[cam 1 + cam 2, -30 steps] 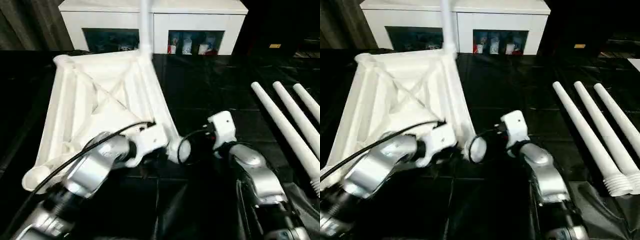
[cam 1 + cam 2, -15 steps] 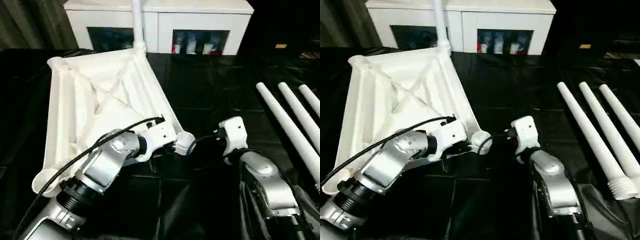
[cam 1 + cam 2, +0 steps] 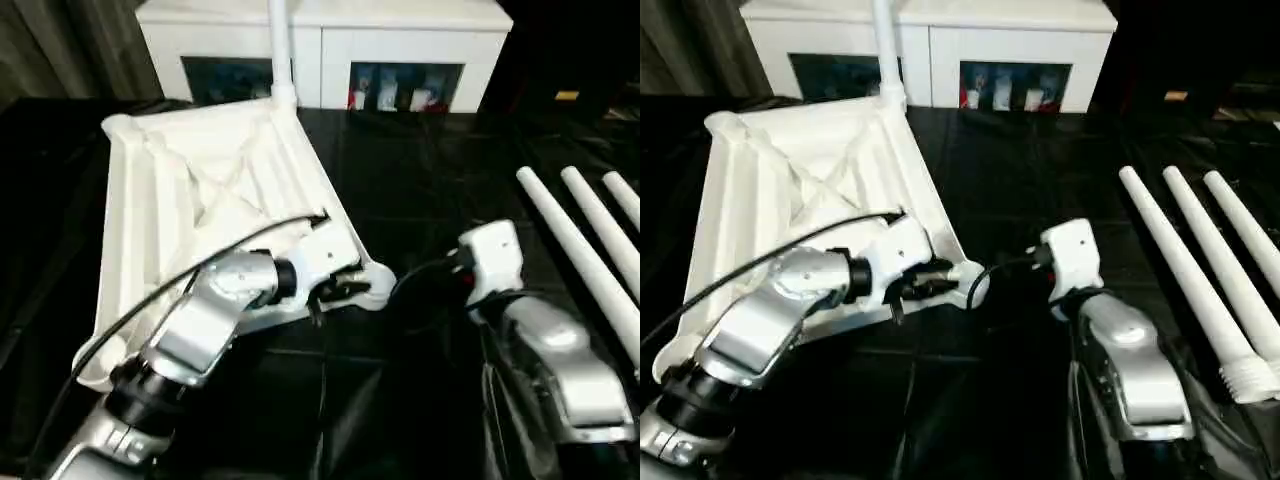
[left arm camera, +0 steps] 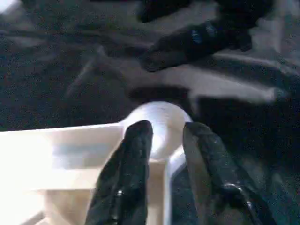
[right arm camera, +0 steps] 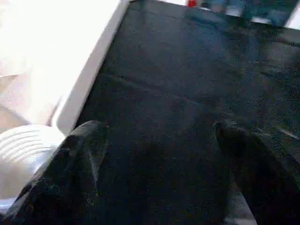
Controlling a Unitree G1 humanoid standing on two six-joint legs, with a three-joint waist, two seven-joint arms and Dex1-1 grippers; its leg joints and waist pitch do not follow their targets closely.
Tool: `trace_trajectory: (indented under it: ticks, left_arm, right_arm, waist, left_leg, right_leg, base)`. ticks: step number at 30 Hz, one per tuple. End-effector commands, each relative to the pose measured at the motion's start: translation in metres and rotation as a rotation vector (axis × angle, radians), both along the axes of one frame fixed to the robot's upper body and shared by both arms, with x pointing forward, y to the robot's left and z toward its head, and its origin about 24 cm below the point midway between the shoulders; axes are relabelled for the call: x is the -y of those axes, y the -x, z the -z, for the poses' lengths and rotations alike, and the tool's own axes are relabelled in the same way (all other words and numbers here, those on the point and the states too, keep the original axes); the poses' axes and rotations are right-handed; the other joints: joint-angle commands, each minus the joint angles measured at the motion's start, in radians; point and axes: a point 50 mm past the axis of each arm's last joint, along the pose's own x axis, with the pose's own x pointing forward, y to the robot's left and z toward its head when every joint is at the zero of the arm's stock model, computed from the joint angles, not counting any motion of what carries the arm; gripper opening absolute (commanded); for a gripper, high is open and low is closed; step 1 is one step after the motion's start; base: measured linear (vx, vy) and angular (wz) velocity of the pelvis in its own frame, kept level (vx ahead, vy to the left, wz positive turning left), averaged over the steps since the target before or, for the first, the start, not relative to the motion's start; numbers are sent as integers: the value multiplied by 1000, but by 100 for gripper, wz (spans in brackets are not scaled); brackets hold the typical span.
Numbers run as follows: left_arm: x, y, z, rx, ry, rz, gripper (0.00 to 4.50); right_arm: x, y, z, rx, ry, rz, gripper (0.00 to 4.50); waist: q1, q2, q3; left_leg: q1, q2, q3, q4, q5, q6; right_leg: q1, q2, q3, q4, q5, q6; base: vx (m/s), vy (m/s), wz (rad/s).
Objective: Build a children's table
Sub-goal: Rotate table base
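The white tabletop (image 3: 200, 190) lies underside up on the black floor, with one leg (image 3: 279, 50) standing upright in its far corner socket. My left gripper (image 4: 161, 131) is at the near right corner socket (image 3: 378, 290). Its black fingers (image 4: 133, 150) stand slightly apart on either side of the rim there, open. My right gripper (image 5: 157, 126) hovers over the dark floor just right of that socket (image 5: 18, 145), open wide and holding nothing. Three more legs (image 3: 570, 250) lie side by side on the floor at the right.
A white cabinet (image 3: 320, 40) with dark glass doors stands behind the tabletop. A black cable (image 3: 200, 275) runs along my left forearm. The black floor (image 3: 420, 180) stretches between the tabletop and the lying legs.
My left gripper's fingers have parted at the corner socket. The left arm has risen a little at the same corner. The head view has shifted a little.
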Motion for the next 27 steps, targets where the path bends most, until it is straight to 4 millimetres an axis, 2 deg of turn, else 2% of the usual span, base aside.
trace_trajectory:
  ticks: [1, 2, 3, 4, 5, 6, 7, 8, 10, 11, 12, 13, 14, 15, 16, 17, 18, 19, 20, 21, 22, 23, 24, 25, 26, 27]
  left_arm:
    - [-17, -12, -10, 66, 162, -189, 162]
    - [-21, -14, -9, 55, 202, -238, 165]
    - [-25, -16, -9, 52, 229, -303, 165]
    - [-27, -17, -9, 48, 246, -335, 165]
    - [-33, -18, -7, 24, 323, -439, 165]
    - [-34, -18, -7, 24, 343, -461, 165]
    - [-38, -18, -6, 21, 394, -517, 165]
    - [-44, -17, -5, 53, 430, -609, 165]
    - [-47, -17, -4, 74, 429, -643, 165]
    - [-48, -16, -1, 99, 418, -670, 165]
    - [-48, -16, -1, 99, 418, -670, 165]
    - [-49, -14, 3, 122, 414, -713, 165]
    - [-50, -13, 7, 129, 407, -739, 165]
    - [-50, -12, 9, 133, 402, -773, 165]
    - [-50, -12, 10, 133, 399, -789, 165]
    - [-51, -12, 11, 133, 395, -810, 165]
    - [-50, -11, 12, 131, 395, -815, 165]
    - [-48, -11, 12, 128, 395, -818, 165]
    - [-46, -11, 12, 126, 394, -815, 165]
    - [-44, -12, 11, 144, 385, -808, 165]
    - [-43, -12, 10, 156, 378, -804, 165]
    - [-42, -12, 10, 165, 369, -797, 165]
    - [-42, -12, 10, 169, 366, -796, 165]
    - [-40, -12, 9, 192, 347, -791, 165]
    - [-40, -12, 10, 194, 341, -792, 165]
    - [-40, -12, 10, 199, 334, -798, 165]
  right_arm:
    - [15, -3, -12, 1, 12, 104, 430]
    - [19, -3, -13, -5, 18, 129, 440]
    - [23, -3, -15, -11, 24, 145, 448]
    - [25, -4, -16, -13, 26, 150, 448]
    - [29, -4, -22, -9, 34, 157, 448]
    - [30, -4, -23, -6, 37, 155, 448]
    - [27, -4, -28, 18, 34, 133, 448]
    - [24, -5, -33, 54, 34, 126, 448]
    - [23, -5, -34, 67, 37, 137, 448]
    - [20, -4, -34, 94, 17, 148, 448]
    - [20, -4, -34, 94, 17, 148, 448]
    - [14, -3, -36, 132, -23, 166, 448]
    - [10, -1, -35, 137, -46, 172, 448]
    - [5, 0, -33, 128, -64, 174, 448]
    - [3, 0, -33, 123, -70, 173, 448]
    - [0, 1, -31, 116, -79, 172, 448]
    - [-1, 1, -30, 110, -84, 173, 448]
    - [-4, 1, -29, 100, -93, 173, 448]
    - [-5, 0, -28, 94, -98, 173, 448]
    - [-6, 0, -27, 88, -102, 172, 448]
    - [-7, 0, -26, 87, -104, 171, 448]
    - [-7, 0, -27, 88, -107, 171, 448]
    - [-8, 0, -27, 89, -108, 171, 448]
    - [-10, 1, -28, 104, -126, 162, 448]
    - [-13, 3, -28, 115, -140, 157, 448]
    - [-16, 6, -28, 127, -157, 152, 448]
  waist:
    - [3, -3, -87]
    - [2, -6, -85]
    - [4, -4, -87]
    - [2, -6, -87]
    - [-1, -14, -88]
    - [3, -9, -87]
    - [0, -17, -88]
    - [-1, -20, -90]
    - [-1, -21, -92]
    - [-1, -29, -91]
    - [-1, -23, -91]
    - [-2, -31, -90]
    - [-1, -26, -89]
    - [-3, -26, -89]
    - [-6, -18, -89]
    - [-11, -16, -90]
    - [-17, -6, -90]
    - [-22, 2, -89]
    - [-28, 21, -85]
    - [-29, 33, -84]
    - [-30, 31, -86]
    - [-28, 24, -84]
    - [-28, 6, -92]
    - [-30, -6, -97]
    - [-26, -38, -96]
    - [7, -79, -110]
  left_leg:
    - [23, 54, -32, -61, -247, 22]
    - [20, 53, -31, -60, -250, 22]
    - [23, 54, -31, -60, -256, 18]
    - [23, 54, -32, -60, -263, 19]
    - [24, 55, -31, -58, -268, 19]
    - [22, 54, -33, -57, -265, 21]
    - [23, 54, -31, -57, -268, 25]
    - [18, 54, -33, -56, -264, 30]
    - [20, 55, -34, -54, -263, 35]
    - [20, 55, -33, -55, -266, 40]
    - [20, 54, -34, -56, -268, 38]
    - [19, 55, -34, -57, -271, 38]
    - [21, 56, -35, -58, -275, 31]
    - [20, 57, -37, -61, -282, 24]
    - [28, 65, -47, -68, -311, -8]
    - [34, 71, -53, -72, -334, -30]
    - [51, 95, -73, -83, -386, -62]
    - [62, 115, -87, -95, -414, -71]
    - [65, 185, -126, -136, -448, -70]
    - [64, 237, -144, -171, -466, -58]
    - [65, 250, -146, -179, -456, -45]
    - [69, 249, -138, -179, -445, 12]
    - [74, 226, -125, -160, -416, 79]
    - [64, 199, -111, -147, -399, 111]
    - [36, 51, -30, -38, -387, 155]
    - [-11, -76, 3, 182, -333, 186]
  right_leg:
    - [51, -45, 35, -68, -198, -248]
    - [52, -45, 35, -70, -198, -251]
    - [51, -45, 35, -68, -208, -249]
    - [52, -44, 33, -69, -224, -241]
    - [53, -43, 34, -71, -240, -235]
    - [54, -47, 33, -73, -259, -225]
    - [51, -45, 34, -78, -274, -216]
    - [52, -46, 32, -78, -287, -199]
    - [49, -45, 32, -79, -295, -187]
    - [44, -45, 32, -84, -315, -175]
    - [44, -46, 31, -83, -333, -165]
    - [42, -45, 31, -86, -342, -157]
    - [38, -45, 32, -86, -344, -149]
    - [39, -42, 31, -84, -339, -140]
    - [35, -25, 23, -82, -324, -132]
    - [34, -12, 17, -81, -306, -128]
    - [29, 11, 3, -81, -249, -124]
    - [27, 18, -6, -71, -219, -135]
    - [27, 16, -23, -32, -157, -137]
    - [19, 11, -38, 26, -103, -124]
    - [12, 11, -43, 50, -82, -121]
    - [0, 1, -36, 70, -74, -130]
    - [2, -14, -21, 61, -38, -186]
    - [13, -18, -16, 43, -6, -244]
    - [18, -4, -8, -48, 9, -417]
    - [70, -43, 21, -114, -124, -490]
  base:
    - [0, 0, 0]
    - [0, 0, 0]
    - [0, 0, 0]
    - [0, 0, 0]
    - [0, 0, 0]
    - [0, 0, 0]
    - [0, 0, 0]
    - [0, 0, 0]
    - [0, 0, 0]
    - [0, 0, 0]
    - [0, 0, 0]
    - [0, 0, 0]
    - [0, 0, 0]
    - [0, 0, 0]
    - [0, 0, 0]
    - [0, 0, 0]
    - [0, 0, 0]
    - [0, 0, 0]
    - [0, 0, 0]
    - [-7, -78, 6]
    - [-6, -134, 8]
    - [-6, -134, 8]
    - [-16, -197, 5]
    - [-12, -111, 1]
    - [-24, -232, 3]
    - [-16, -249, 3]
